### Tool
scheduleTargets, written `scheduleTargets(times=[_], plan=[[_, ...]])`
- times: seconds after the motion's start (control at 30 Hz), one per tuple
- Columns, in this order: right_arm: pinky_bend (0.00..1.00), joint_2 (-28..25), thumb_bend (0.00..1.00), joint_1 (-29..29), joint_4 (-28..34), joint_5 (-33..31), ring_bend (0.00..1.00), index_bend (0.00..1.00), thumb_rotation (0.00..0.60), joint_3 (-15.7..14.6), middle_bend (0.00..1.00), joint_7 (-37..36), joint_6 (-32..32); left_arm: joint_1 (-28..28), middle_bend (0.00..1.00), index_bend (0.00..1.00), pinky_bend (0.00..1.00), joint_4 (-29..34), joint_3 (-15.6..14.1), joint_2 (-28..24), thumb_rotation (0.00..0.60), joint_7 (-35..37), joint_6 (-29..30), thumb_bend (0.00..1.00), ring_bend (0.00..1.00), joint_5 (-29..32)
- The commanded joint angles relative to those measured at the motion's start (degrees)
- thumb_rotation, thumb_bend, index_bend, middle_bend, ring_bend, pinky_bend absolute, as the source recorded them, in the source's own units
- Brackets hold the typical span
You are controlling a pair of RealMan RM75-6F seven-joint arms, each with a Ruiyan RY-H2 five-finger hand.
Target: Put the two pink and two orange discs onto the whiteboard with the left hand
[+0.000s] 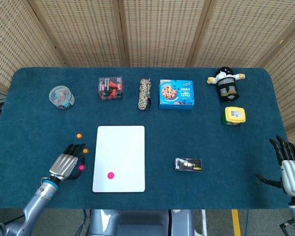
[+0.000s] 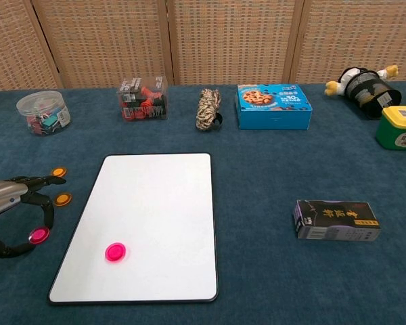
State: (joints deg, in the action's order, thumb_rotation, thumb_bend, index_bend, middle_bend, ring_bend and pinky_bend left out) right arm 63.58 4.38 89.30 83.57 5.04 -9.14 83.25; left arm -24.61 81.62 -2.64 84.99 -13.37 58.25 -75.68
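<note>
Discs are lying in two places: one pink disc is sitting on the lower left part of the whiteboard, while the second pink disc is lying on the bench just off the board's left edge. The nearer orange disc is resting a little farther up, close beside the board, and the farther orange disc is lying beyond it, more to the left.

The left hand is reaching in from the lower left, palm down, with its fingers spread apart and curving around the second pink disc. The thumb is arching below that disc and a finger is bending down just above it, so the disc is pinched between them. The hand is gripping that disc.

The right hand is showing at the lower right edge of the head view, fingers apart and holding nothing.

Along the far side of the bench are standing a clear tub of clips, a clear box with red pieces, a coil of rope, a blue cookie box and a plush toy. A yellow-lidded container is sitting at the right, and a small dark box is lying right of the whiteboard.
</note>
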Motion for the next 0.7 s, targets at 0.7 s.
scheduleTargets(times=[0.7], plan=[[0.00,-0.1,0.03,0.0,0.0,-0.1,0.00,0.00,0.600,0.0,0.00,-0.4,-0.1,-2.9,0.00,0.57,0.00,10.9,0.8,-0.2,0.600,-7.2,-1.4,0.34,0.00,-1.8]])
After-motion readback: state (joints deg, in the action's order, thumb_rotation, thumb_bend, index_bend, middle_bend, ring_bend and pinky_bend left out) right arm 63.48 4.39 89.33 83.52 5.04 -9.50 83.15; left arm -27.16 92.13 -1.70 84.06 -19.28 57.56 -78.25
